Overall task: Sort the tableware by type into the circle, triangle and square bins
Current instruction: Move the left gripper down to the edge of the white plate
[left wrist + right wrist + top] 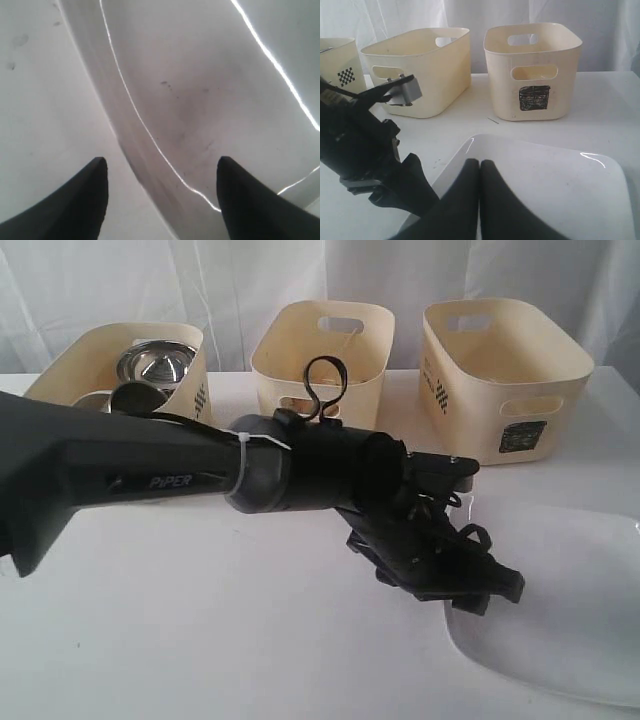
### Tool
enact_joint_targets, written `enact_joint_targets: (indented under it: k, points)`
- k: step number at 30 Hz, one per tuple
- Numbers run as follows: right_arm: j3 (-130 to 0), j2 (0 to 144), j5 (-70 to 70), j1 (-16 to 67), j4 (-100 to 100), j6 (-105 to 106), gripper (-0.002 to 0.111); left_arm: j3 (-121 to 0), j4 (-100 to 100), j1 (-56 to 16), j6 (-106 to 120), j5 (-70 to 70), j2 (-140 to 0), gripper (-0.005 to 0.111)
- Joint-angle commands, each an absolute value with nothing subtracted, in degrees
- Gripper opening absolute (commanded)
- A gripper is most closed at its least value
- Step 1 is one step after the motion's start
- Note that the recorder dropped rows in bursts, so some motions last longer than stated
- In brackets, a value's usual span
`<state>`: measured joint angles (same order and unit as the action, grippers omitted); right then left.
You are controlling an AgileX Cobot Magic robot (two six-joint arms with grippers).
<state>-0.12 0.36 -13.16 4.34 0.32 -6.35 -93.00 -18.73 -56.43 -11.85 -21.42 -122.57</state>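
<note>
A large white rounded-square plate (565, 610) lies flat on the white table at the front right. My left gripper (487, 592) has reached across to the plate's left edge. In the left wrist view its jaws (162, 167) stand open, one finger over the table and the other over the plate (210, 90), with the rim between them and nothing held. My right gripper (480, 165) is held shut and empty, almost level, well above the table. A steel bowl (155, 362) sits in the left bin (190, 390).
Three cream bins stand in a row at the back: left, middle (320, 365) and right (505, 375). The right wrist view shows the right bin (532, 70) bearing a black square mark. The left arm (150, 475) stretches low across the table's middle.
</note>
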Motion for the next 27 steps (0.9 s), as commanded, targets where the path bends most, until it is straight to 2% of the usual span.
enact_joint_targets:
  k: [1, 27]
  points:
    - [0.0, 0.0, -12.7, 4.0, 0.4, -6.2, 0.000, -92.6, -20.9, -56.7, -12.2, -22.2, -123.2, 0.066]
    - [0.0, 0.0, -12.7, 4.0, 0.4, -6.2, 0.000, -92.6, -25.5, -56.7, -12.0, -22.1, -126.4, 0.066]
